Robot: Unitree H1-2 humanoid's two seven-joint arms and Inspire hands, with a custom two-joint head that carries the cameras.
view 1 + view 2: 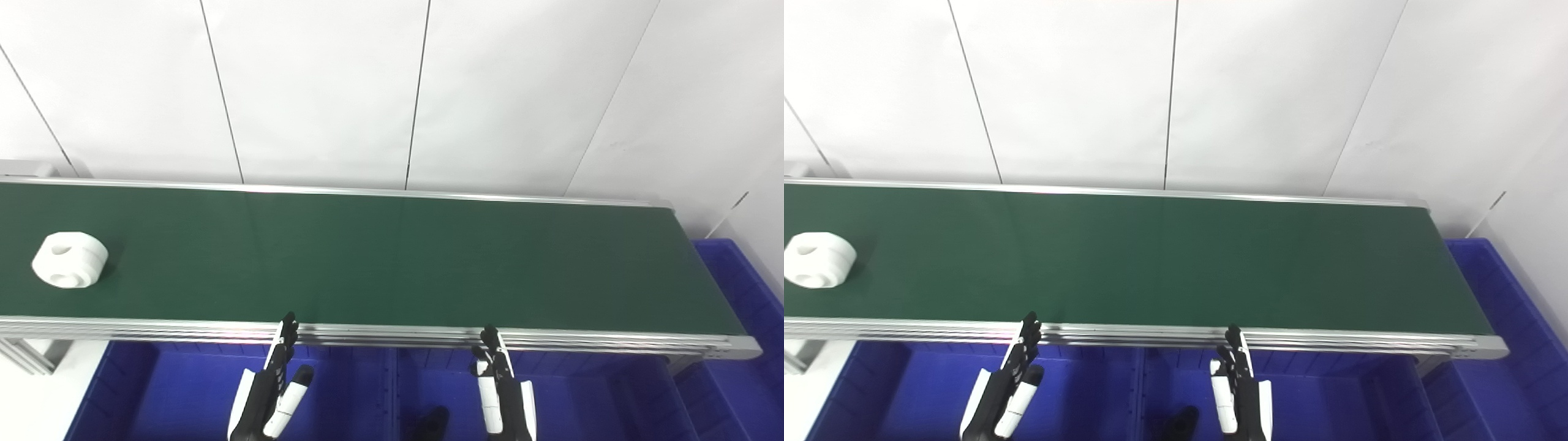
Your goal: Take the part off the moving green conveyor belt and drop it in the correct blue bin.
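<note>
A white round part (70,260) with holes in it lies on the green conveyor belt (380,263) at the far left; it also shows in the right eye view (817,260). My left hand (269,392) is open and empty, below the belt's near rail, over a blue bin (184,392). My right hand (503,392) is open and empty, fingers pointing up at the rail, over another blue bin (588,392). Both hands are far to the right of the part.
The belt's aluminium near rail (380,335) runs across at my fingertips. A third blue bin (744,294) stands past the belt's right end. A small dark object (432,422) lies in the bin between my hands. A white panelled wall stands behind the belt.
</note>
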